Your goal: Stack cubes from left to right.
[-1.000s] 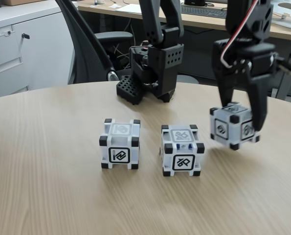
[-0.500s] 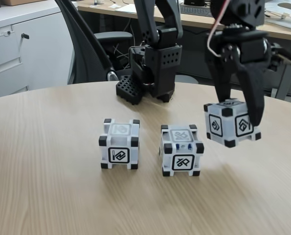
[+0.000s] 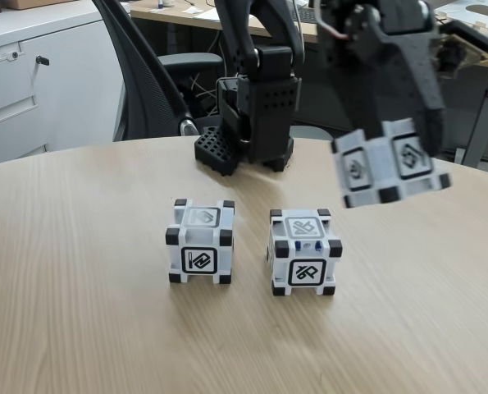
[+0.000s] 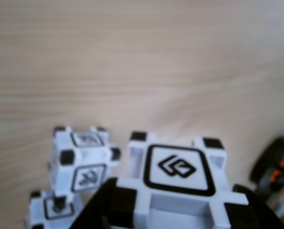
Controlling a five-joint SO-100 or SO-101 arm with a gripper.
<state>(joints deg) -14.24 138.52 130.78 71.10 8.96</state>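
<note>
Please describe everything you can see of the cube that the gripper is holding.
The held cube looks like white plastic with black corner blocks and a black-framed symbol on each visible face. It hangs tilted in the air, clamped by the black gripper, above and right of the two cubes on the table in the fixed view. Nothing else touches it.

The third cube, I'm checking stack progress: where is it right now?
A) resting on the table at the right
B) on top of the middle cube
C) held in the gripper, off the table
C: in the fixed view the gripper holds the third cube in the air, tilted, above the table.
</note>
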